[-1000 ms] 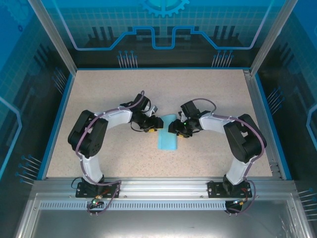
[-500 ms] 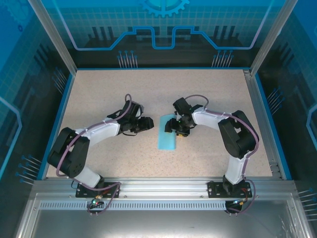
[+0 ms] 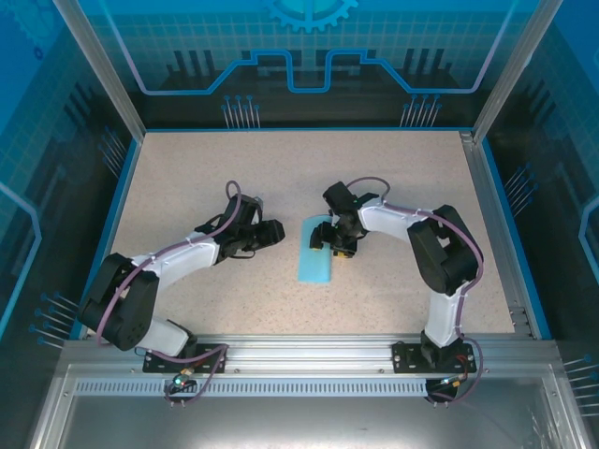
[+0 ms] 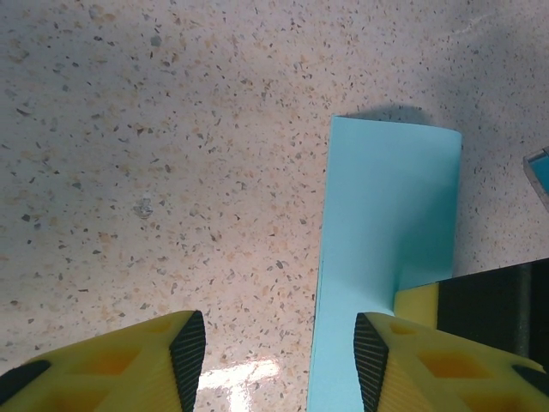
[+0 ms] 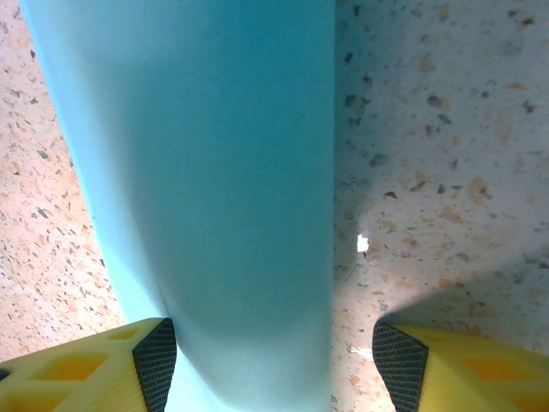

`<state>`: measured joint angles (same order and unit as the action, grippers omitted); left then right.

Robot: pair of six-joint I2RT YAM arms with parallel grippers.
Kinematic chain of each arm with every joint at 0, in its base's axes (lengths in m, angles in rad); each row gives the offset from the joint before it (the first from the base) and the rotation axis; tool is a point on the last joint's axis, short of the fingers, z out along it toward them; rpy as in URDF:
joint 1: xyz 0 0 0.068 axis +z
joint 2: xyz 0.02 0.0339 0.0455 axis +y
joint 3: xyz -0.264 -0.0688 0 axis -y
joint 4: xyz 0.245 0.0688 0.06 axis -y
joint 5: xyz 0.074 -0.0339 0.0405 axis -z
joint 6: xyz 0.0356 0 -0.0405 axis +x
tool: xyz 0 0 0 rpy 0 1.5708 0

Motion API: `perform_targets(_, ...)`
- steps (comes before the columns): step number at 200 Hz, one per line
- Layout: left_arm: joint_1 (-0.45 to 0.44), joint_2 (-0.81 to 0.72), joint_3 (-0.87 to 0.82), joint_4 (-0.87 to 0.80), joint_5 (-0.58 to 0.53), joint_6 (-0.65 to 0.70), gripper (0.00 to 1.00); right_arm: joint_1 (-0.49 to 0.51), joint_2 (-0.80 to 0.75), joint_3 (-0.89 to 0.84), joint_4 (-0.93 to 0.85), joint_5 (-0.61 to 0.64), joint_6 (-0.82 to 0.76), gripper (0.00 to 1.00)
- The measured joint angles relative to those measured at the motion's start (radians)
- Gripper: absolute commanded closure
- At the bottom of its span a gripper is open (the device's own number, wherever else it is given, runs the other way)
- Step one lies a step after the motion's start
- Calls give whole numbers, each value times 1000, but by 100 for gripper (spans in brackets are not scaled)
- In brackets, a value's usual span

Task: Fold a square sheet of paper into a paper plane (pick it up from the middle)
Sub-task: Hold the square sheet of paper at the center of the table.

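step: we judge the first half-fold done, paper (image 3: 314,257) lying narrow | left gripper (image 4: 274,348): wide, empty, beside it | right gripper (image 5: 274,352): wide, over it, gripping nothing | next: we fold corners squarely

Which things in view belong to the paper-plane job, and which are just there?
Job:
- light-blue paper, folded to a narrow strip, lying flat
- left gripper, open beside the strip
- right gripper, open over the strip

Just there:
- speckled table
- blue back panel
- aluminium front rail
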<state>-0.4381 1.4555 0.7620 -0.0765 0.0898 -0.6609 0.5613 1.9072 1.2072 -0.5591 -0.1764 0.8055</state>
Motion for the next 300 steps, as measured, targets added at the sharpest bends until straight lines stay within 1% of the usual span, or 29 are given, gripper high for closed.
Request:
perform_targets(48, 0, 0, 0, 5, 0, -22, 47, 4, 13, 19, -21, 13, 13, 31)
perform_targets(189, 0, 0, -1, 13, 1, -22, 48, 9, 33, 45, -54, 31, 18, 33)
perform_targets(237, 0, 5, -6, 41, 29, -22, 50, 9, 37, 51, -61, 31, 18, 33)
perform_targets(271, -13, 35, -6, 57, 47, -23, 53, 9, 37, 51, -62, 32, 18, 34)
perform_targets(288, -24, 61, -3, 60, 59, -24, 58, 9, 37, 51, -62, 34, 18, 35)
perform_targets(300, -33, 84, 4, 60, 69, -32, 65, 10, 37, 51, -62, 36, 18, 35)
